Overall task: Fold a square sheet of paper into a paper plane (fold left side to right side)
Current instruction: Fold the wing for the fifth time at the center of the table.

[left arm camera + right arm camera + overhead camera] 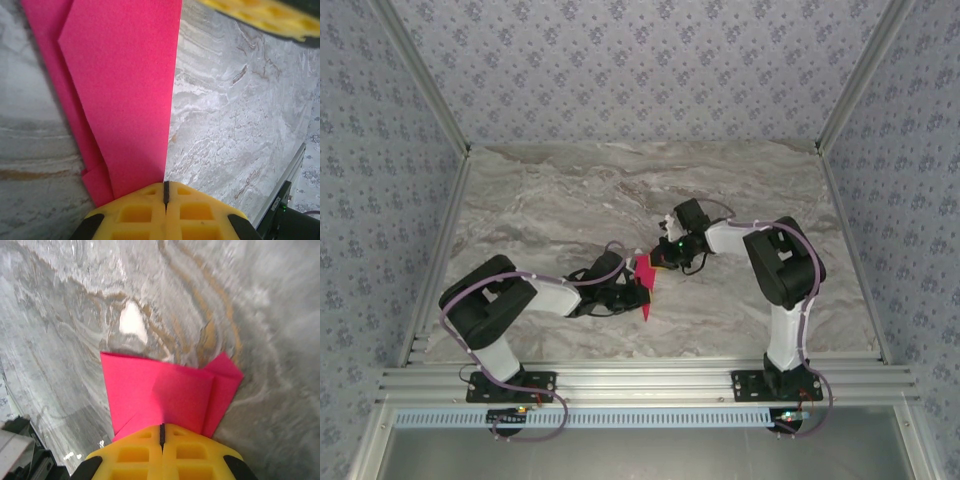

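To set the crease cleanly, both grips should probably stay firm and not pull apart, or the thin paper may tear. Nearest, the yellow-fingered left pincer (pixel 165 192) is clamped on the folded edge of the narrow, dart-shaped, magenta-pink paper plane (pixel 125 90), mid-way across the grey marbled tabletop (pixel 235 125). Beyond it, the right pincer (pixel 162 432) is closed on the wider end. Both arms bend inward.

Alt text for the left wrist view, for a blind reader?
Folded pink paper lies on a marble table, narrowing toward the shut yellow left claw at the bottom. The right claw shows as a yellow edge top right.
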Robot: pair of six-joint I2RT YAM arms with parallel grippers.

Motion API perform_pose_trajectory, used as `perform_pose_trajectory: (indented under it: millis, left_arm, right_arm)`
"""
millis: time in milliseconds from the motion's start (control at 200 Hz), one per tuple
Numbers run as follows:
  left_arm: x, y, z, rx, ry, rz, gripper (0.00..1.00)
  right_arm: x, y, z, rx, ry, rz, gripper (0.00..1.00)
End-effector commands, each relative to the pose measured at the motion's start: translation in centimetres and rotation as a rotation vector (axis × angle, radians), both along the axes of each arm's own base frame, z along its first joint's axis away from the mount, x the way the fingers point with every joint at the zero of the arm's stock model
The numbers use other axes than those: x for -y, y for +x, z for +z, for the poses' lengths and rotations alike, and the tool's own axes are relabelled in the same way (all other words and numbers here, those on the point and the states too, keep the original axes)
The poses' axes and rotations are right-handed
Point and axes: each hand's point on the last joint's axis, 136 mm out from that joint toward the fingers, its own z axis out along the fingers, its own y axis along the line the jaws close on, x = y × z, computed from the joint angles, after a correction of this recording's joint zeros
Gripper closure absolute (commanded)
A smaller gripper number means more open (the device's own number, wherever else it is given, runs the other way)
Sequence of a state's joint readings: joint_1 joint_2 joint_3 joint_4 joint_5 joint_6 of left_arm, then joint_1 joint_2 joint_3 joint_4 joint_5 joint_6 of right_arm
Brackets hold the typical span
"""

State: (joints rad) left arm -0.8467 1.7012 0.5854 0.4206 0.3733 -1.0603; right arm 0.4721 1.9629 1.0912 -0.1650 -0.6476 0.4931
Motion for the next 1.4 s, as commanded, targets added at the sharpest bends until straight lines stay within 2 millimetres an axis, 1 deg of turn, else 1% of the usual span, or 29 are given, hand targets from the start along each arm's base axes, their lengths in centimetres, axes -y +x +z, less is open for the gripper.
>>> perform_pose_trajectory:
  millis: [0, 75, 120, 135, 195, 260, 335, 415, 435, 440, 455, 515, 610, 690, 769, 854, 989, 1094, 1189, 1294, 1394]
  left_arm:
    - [-4.3, -3.9, -5.8, -0.166, 0.218, 0.003, 1.0]
    - [-4.1, -3.7, -5.6, -0.162, 0.211, 0.003, 1.0]
    - [-4.0, -3.6, -5.5, -0.159, 0.206, 0.005, 1.0]
    - [-4.0, -3.6, -5.5, -0.157, 0.207, 0.007, 1.0]
    - [-3.8, -3.5, -5.3, -0.151, 0.198, 0.004, 1.0]
    - [-3.6, -3.3, -5.2, -0.146, 0.195, 0.003, 1.0]
    - [-3.4, -3.2, -4.9, -0.141, 0.187, 0.003, 1.0]
    - [-3.1, -2.9, -4.6, -0.13, 0.177, 0.001, 1.0]
    - [-3.1, -2.8, -4.5, -0.128, 0.176, 0.0, 1.0]
    - [-3.1, -2.8, -4.5, -0.127, 0.176, -0.001, 1.0]
    - [-3.0, -2.8, -4.5, -0.126, 0.174, -0.001, 1.0]
    - [-2.8, -2.6, -4.2, -0.12, 0.169, -0.002, 1.0]
    - [-2.7, -2.6, -4.1, -0.117, 0.168, -0.004, 1.0]
    - [-2.7, -2.5, -4.0, -0.114, 0.166, -0.003, 1.0]
    - [-2.7, -2.5, -4.0, -0.112, 0.166, -0.003, 1.0]
    - [-2.6, -2.4, -3.9, -0.109, 0.162, -0.005, 1.0]
    - [-2.3, -2.3, -3.4, -0.099, 0.148, -0.011, 1.0]
    - [-2.1, -2.2, -2.7, -0.082, 0.132, -0.016, 0.99]
    - [-1.6, -1.9, -1.5, -0.056, 0.1, -0.026, 0.96]
    - [-1.0, -1.5, 0.6, -0.02, 0.057, -0.032, 0.93]
    - [-0.4, -1.2, 2.8, 0.01, 0.012, -0.041, 0.89]
  right_arm:
    - [3.5, 4.2, -2.2, 0.065, -0.12, -0.087, 1.0]
    - [4.2, 5.5, -2.1, 0.075, -0.113, -0.107, 1.0]
    - [4.7, 5.8, -2.4, 0.068, -0.116, -0.115, 1.0]
    - [4.4, 6.9, -1.4, 0.098, -0.103, -0.12, 1.0]
    - [4.4, 8.0, -0.7, 0.12, -0.088, -0.124, 1.0]
    - [4.3, 8.7, 0.5, 0.143, -0.062, -0.12, 1.0]
    - [4.1, 8.9, 2.5, 0.185, -0.039, -0.116, 1.0]
    - [4.0, 7.8, 4.6, 0.217, -0.008, -0.107, 1.0]
    - [3.9, 7.6, 5.5, 0.231, 0.007, -0.103, 1.0]
    - [4.0, 7.1, 5.2, 0.221, 0.006, -0.101, 1.0]
    - [4.0, 6.5, 5.2, 0.214, 0.011, -0.095, 1.0]
    - [3.6, 4.5, 6.3, 0.217, 0.055, -0.07, 1.0]
    - [2.1, 0.8, 7.0, 0.192, 0.117, -0.02, 1.0]
    - [0.8, -1.9, 6.4, 0.161, 0.141, 0.009, 1.0]
    - [-0.3, -3.4, 5.4, 0.126, 0.15, 0.026, 1.0]
    - [-1.1, -4.0, 4.0, 0.093, 0.137, 0.033, 1.0]
    - [-1.7, -3.7, 2.2, 0.055, 0.102, 0.029, 1.0]
    - [-1.2, -3.8, 0.5, 0.019, 0.038, 0.021, 1.0]
    - [-0.3, -4.3, -1.1, -0.021, -0.035, 0.014, 1.0]
    - [0.8, -4.8, -2.6, -0.071, -0.104, 0.002, 1.0]
    - [1.2, -5.1, -3.2, -0.089, -0.123, -0.002, 1.0]
